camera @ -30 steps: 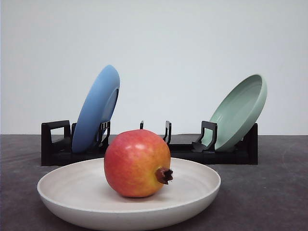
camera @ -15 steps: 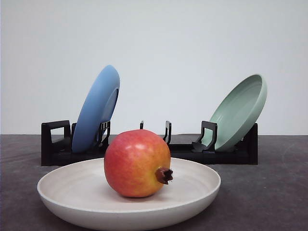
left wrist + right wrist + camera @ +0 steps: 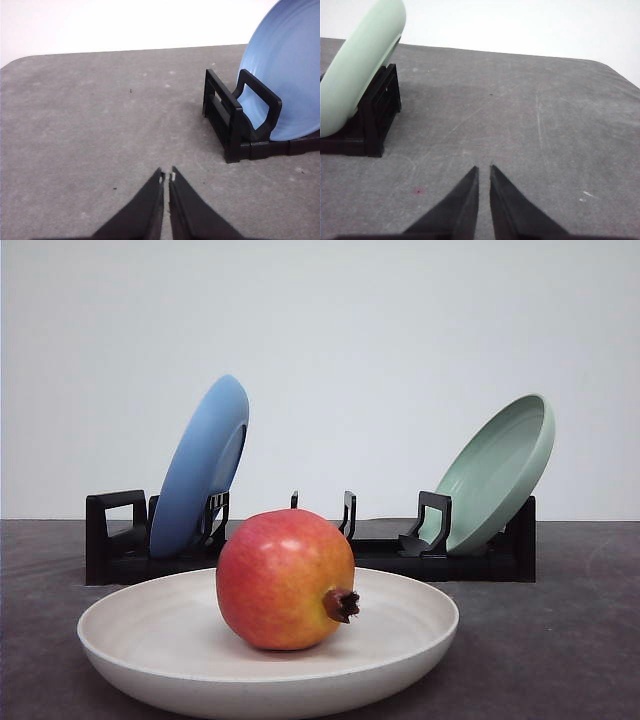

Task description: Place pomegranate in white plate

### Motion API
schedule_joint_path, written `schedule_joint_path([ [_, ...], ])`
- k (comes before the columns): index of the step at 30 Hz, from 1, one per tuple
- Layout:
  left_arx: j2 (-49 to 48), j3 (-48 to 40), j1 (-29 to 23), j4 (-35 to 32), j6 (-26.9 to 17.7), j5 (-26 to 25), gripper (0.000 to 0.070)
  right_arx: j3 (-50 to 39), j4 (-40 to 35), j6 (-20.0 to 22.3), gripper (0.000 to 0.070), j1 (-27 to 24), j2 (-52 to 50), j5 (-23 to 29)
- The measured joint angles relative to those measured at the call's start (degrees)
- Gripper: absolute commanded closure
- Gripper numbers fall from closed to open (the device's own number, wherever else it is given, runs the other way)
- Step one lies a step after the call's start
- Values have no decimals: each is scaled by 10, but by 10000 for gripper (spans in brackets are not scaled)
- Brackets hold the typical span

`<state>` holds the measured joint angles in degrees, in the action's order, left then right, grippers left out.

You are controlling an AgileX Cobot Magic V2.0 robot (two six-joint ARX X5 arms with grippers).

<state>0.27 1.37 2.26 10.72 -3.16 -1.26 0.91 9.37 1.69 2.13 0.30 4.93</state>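
A staged lab bench: bare grey table [image 3: 580, 640], blank white wall [image 3: 400, 330], one black dish rack [image 3: 300, 555].

There is one pomegranate [image 3: 285, 580]. There are three plates: one white plate [image 3: 140, 640], one blue plate [image 3: 200, 465] and one green plate [image 3: 497, 472]. There is one black rack [image 3: 110, 540]. There are two grippers: the left gripper [image 3: 166, 176] and the right gripper [image 3: 484, 169]. There is one gray table [image 3: 560, 640].
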Motion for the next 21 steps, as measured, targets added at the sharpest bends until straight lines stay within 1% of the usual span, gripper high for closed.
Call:
schedule_joint_path([
  [21, 0, 0, 0, 0, 0, 0, 700, 0, 0, 0, 662, 0, 0, 0],
])
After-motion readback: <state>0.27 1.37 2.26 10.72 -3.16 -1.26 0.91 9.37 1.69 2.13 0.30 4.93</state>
